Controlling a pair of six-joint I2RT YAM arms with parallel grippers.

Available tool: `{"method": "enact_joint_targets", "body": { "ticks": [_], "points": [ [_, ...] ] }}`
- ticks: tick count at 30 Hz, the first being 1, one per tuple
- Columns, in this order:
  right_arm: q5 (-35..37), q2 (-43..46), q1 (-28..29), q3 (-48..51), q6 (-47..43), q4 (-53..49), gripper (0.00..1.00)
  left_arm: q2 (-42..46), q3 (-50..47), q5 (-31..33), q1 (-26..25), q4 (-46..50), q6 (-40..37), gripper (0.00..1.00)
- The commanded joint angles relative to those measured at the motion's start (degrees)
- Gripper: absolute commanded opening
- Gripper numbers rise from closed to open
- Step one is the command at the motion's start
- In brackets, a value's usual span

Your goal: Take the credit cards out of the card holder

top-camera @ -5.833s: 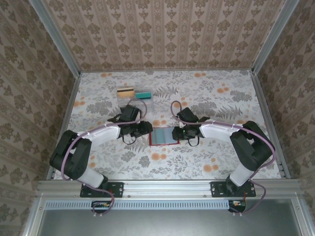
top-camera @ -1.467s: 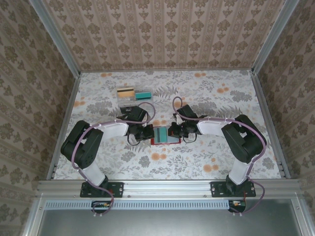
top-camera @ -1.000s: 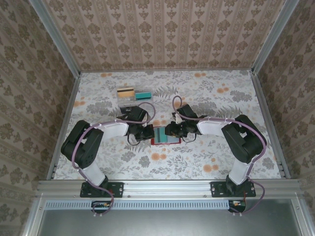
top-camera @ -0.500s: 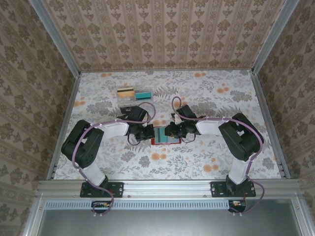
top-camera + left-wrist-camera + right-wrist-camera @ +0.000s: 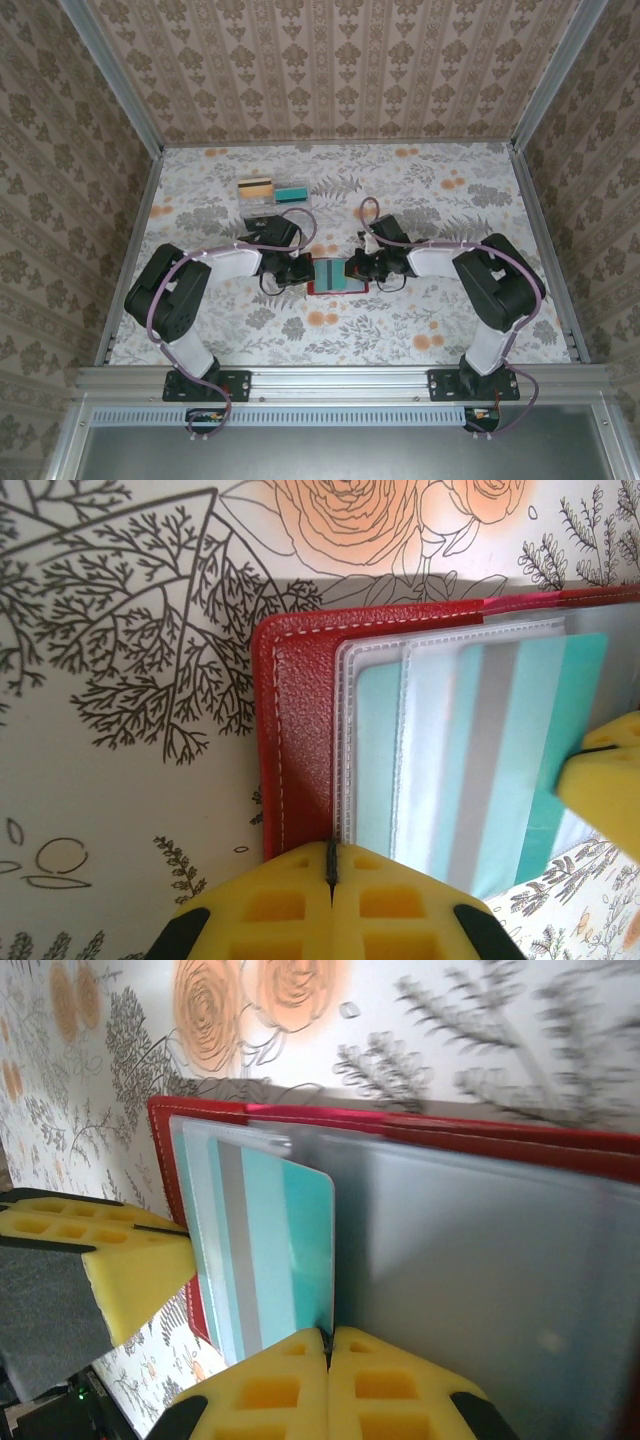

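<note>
Left gripper (image 5: 331, 872) clamped shut on the card holder (image 5: 300, 730) at its red edge — right gripper (image 5: 327, 1345), opposite, pinched shut on the teal card (image 5: 300, 1250).

Grained red leather-look card holder (image 5: 300, 710), smooth plastic teal card (image 5: 290, 1250), matt printed tabletop (image 5: 120, 810), smooth yellow rubbery fingers on left hand (image 5: 331, 880)

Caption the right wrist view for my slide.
Right hand shut on the edge of the teal card, which sticks partway out of a pocket in the open red card holder.
</note>
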State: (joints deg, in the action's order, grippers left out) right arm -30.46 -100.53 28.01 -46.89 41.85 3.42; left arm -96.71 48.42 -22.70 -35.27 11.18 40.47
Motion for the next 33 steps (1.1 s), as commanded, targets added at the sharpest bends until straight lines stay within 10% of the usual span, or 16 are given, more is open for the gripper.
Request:
{"method": "enact_joint_targets", "body": {
  "ticks": [1, 12, 22, 33],
  "points": [
    [-0.1, 3.2, -1.9, 2.4, -1.9, -1.7, 0.00, -1.5, 0.0, 0.5, -0.3, 2.8, -0.7, 0.00],
    [-4.1, 11.5, -6.1, 6.0, -3.6, -2.5, 0.00, 0.7, 0.2, 0.4, 0.5, 3.0, -0.2, 0.02],
    [-7.8, 17.8, -7.2, 2.9, -4.3, -4.6, 0.00, 10.0, -0.7, -4.8, 3.9, -7.4, 7.5, 0.50],
    [-15.4, 15.7, -7.5, -2.3, 3.5, 6.9, 0.00, 11.5, -3.8, -15.4, 5.6, -32.3, 19.9, 0.46]
  ]
}}
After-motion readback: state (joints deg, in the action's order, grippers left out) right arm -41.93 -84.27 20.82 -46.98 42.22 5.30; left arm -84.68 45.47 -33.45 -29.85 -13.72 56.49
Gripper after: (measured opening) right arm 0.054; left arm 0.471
